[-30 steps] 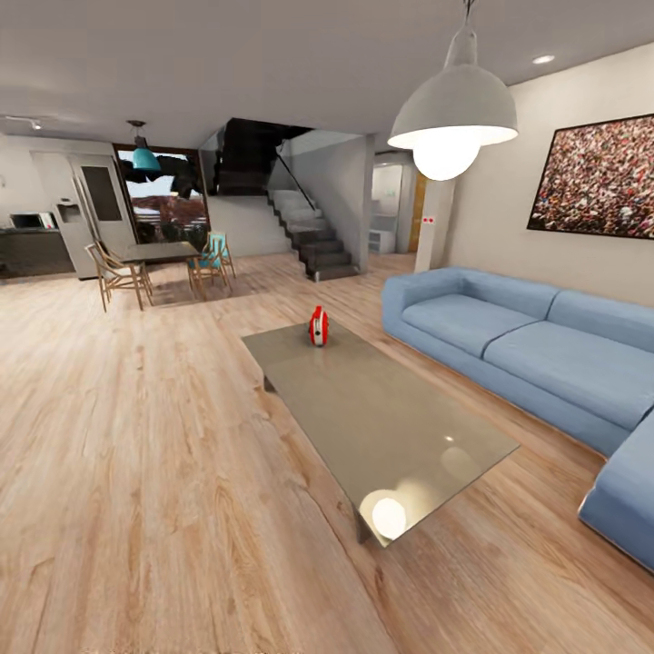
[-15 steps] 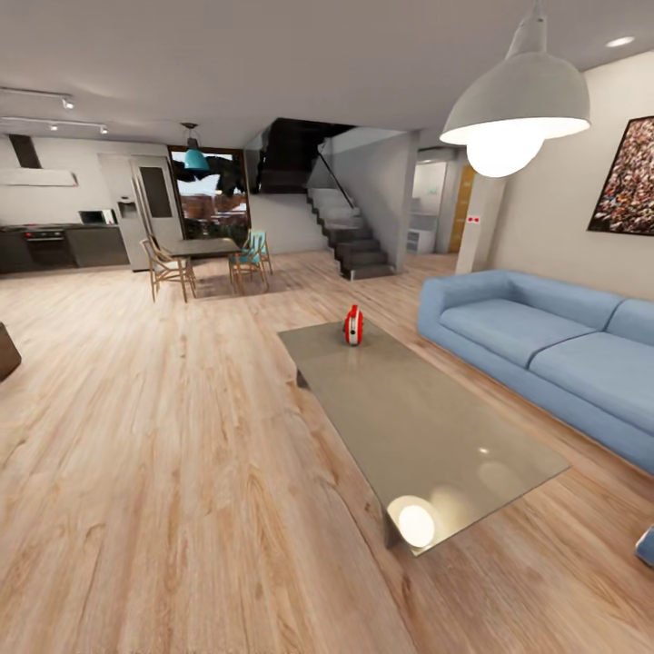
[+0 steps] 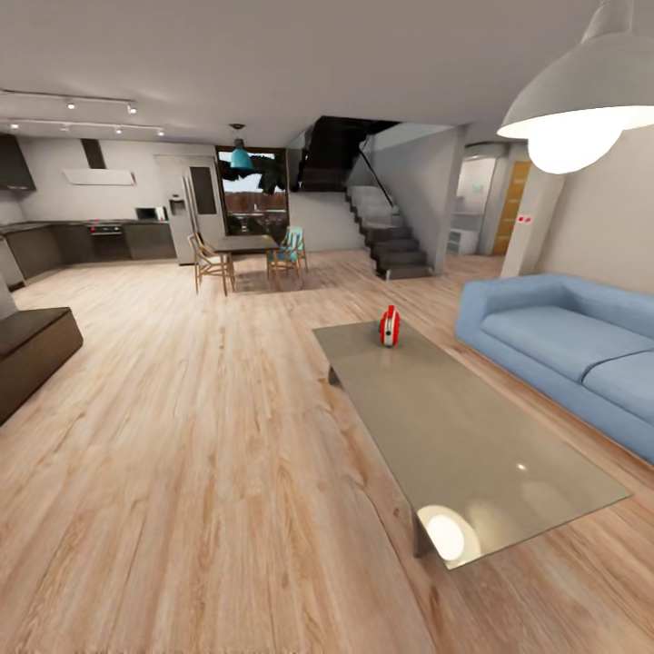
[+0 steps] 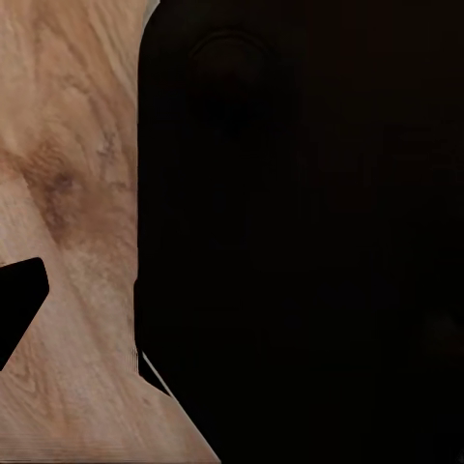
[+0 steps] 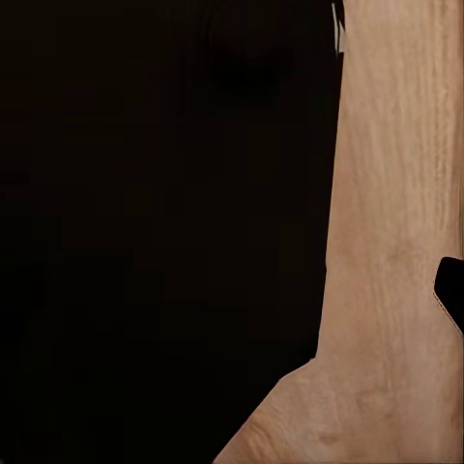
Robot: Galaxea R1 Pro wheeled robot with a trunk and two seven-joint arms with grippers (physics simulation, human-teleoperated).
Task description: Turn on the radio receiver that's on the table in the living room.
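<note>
Since the earlier frame the whole head view has been swung leftward — the camera has turned, and nothing in the room has been shifted: the framed picture has been carried out past the right edge, the kitchen (image 3: pixel 91 227) and a dark bench (image 3: pixel 32 350) have been brought in at the left, and the radio (image 3: pixel 389 326) is now seen further right in the picture.

The radio is stood upright near the far end of the coffee table, well apart from the robot, ahead and somewhat to the right of the view's middle. The coffee table's long axis is run away from the robot, tilted a little to the left, so the radio would have to be approached along one of its long sides. The blue sofa (image 3: pixel 563 341) is set along the right side, while open wood floor (image 3: pixel 182 472) is left on the other. The right arm is judged the nearer one, though at this range (the base is not yet close) that is hardly settled.

Whether either gripper is apart or together cannot be told — in both wrist views a dark body of the robot is seen against floorboards, with only a black tip at the edge.

No brand, label or writing can be read; two small red-and-white marks on a far pillar (image 3: pixel 524 219) are too small to be made out.
</note>
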